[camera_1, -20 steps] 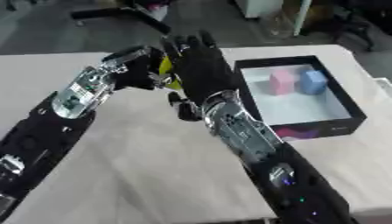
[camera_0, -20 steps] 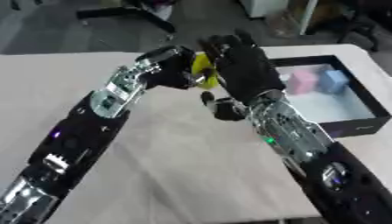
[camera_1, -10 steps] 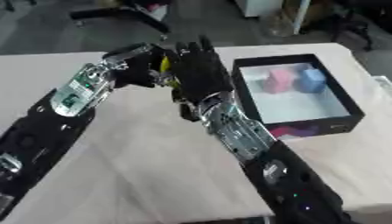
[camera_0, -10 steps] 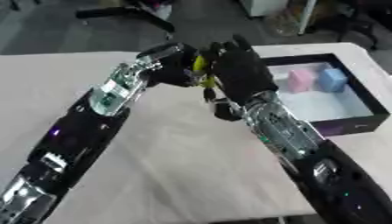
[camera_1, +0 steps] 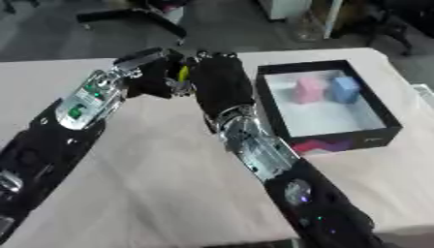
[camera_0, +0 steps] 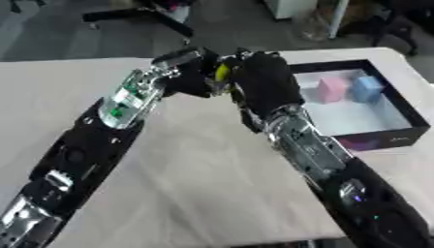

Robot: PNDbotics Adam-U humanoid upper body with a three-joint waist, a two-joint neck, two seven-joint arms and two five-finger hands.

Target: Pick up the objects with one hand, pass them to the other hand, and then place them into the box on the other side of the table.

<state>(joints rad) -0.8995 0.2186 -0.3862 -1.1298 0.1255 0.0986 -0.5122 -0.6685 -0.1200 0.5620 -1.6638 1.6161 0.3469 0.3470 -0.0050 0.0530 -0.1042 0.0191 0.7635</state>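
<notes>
Right now the two robot hands meet above the surface (camera_0: 195,193), a little above the middle of the frame. Coming in from the lower left, the left robot hand (camera_0: 193,77) has its fingers curled around a small yellow object (camera_0: 222,72), only a sliver of which shows between the hands. Pressed up against it from the right, the right robot hand (camera_0: 264,82) shows me its back, and its fingers have closed in on the piece.

Further right, the black box (camera_0: 398,137) sits in the upper right of the frame with a pink block (camera_0: 332,89) and a blue block (camera_0: 368,88) side by side inside.

My worry is the handover itself: if the left lets go before the right has hold, the yellow piece drops onto the surface. And the carry across could snag on the box's near wall.
</notes>
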